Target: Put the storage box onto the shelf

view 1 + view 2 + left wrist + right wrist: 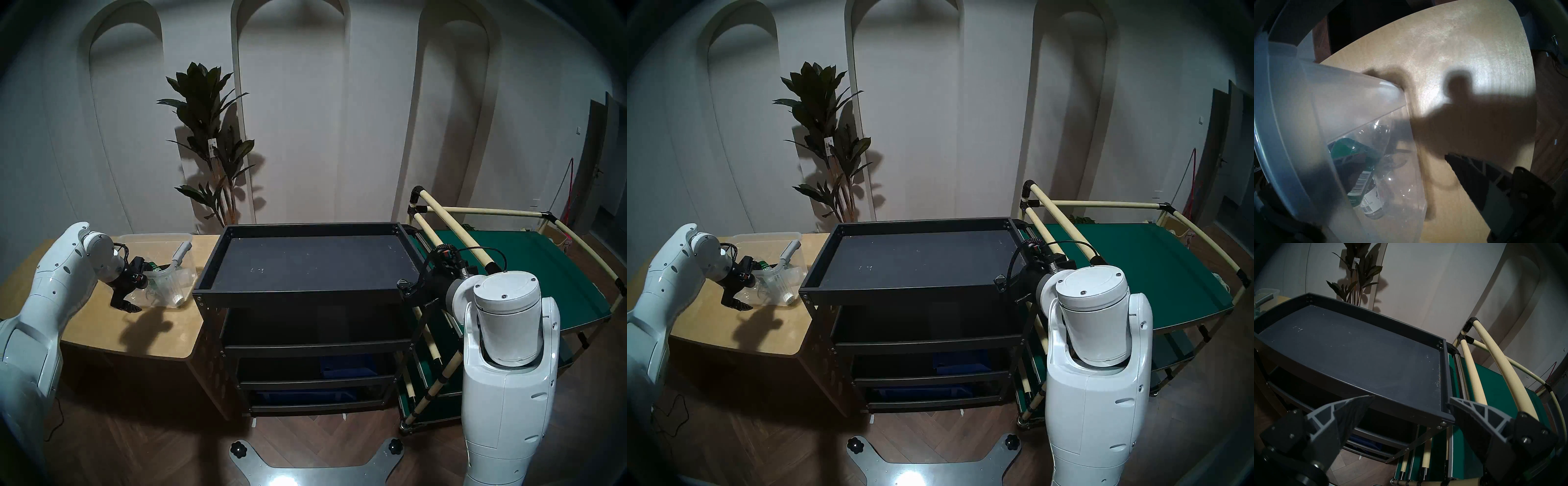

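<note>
**Box on the wooden table, left gripper at its near edge, a lot of it hard to read**

So here's what you've got. The clear rectangular plastic storage box (159, 268) sits on the light wooden table (101, 325), just left of the black metal multi-tier shelf (305, 295), near it but whether it touches the frame you can't tell. A grey clip handle (181, 254) shows at one short end; the other end is hidden behind the left gripper (126, 303). Through the wall you can make out clear bottles with green labels (1356, 162), but the plastic is cloudy up close, so how many there are is anyone's guess.

The left gripper is down at the box's near-left side. In the wrist view only one dark finger (1474, 179) shows clearly, out over bare table and apart from the box wall; the other shows only dimly through the box wall. Still, it stands wide open and has hold of nothing.

The right gripper (1410, 400) hangs by the shelf's front-right corner, jaws spread wide, nothing between them.

Lower tiers are dark; something dark blue (346, 366) sits in there, details too murky. The green-decked cart with cream tubes (509, 258) stands just right.
</note>
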